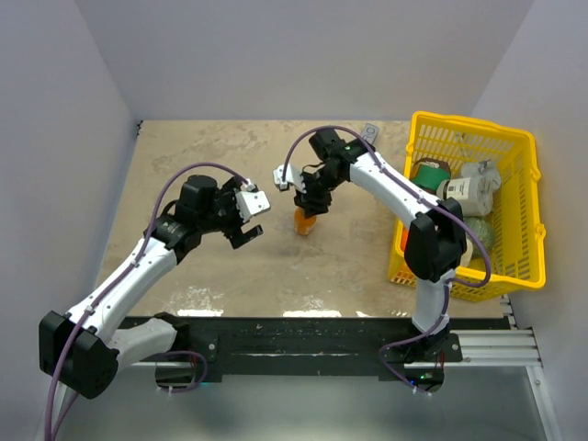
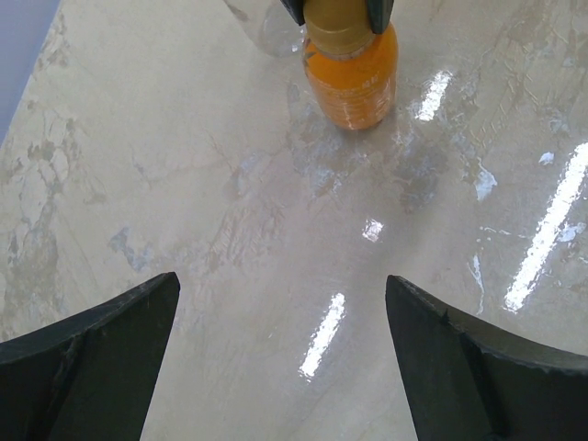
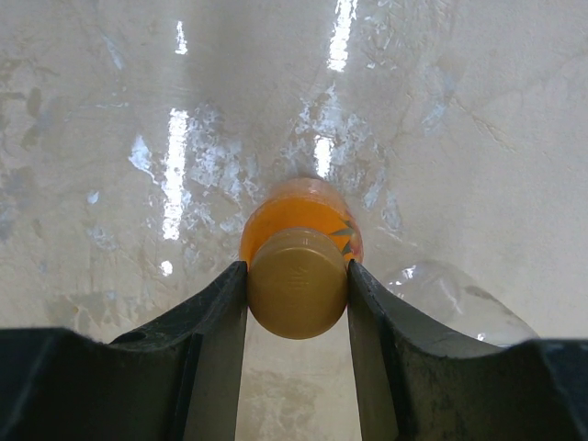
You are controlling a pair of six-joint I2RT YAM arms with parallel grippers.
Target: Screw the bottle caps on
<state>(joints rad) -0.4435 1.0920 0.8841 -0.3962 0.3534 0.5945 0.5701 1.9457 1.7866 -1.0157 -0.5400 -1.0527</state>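
Note:
The orange bottle (image 1: 305,222) stands upright mid-table; it also shows in the left wrist view (image 2: 354,78) and the right wrist view (image 3: 299,209). The brownish-orange cap (image 3: 296,283) sits on its neck. My right gripper (image 3: 296,276) is shut on this cap from above, one finger on each side (image 1: 308,204). My left gripper (image 1: 246,234) is open and empty, well above the table left of the bottle (image 2: 283,285). The clear bottle (image 3: 450,294) is right beside the orange one (image 2: 266,28), mostly hidden. The silver-grey cap is not in view.
A yellow basket (image 1: 533,266) stands at the right with a green-lidded container (image 1: 430,173) and a white container (image 1: 469,188) inside. A small grey bar (image 1: 370,131) lies at the back by the basket. Walls close the left, back and right sides.

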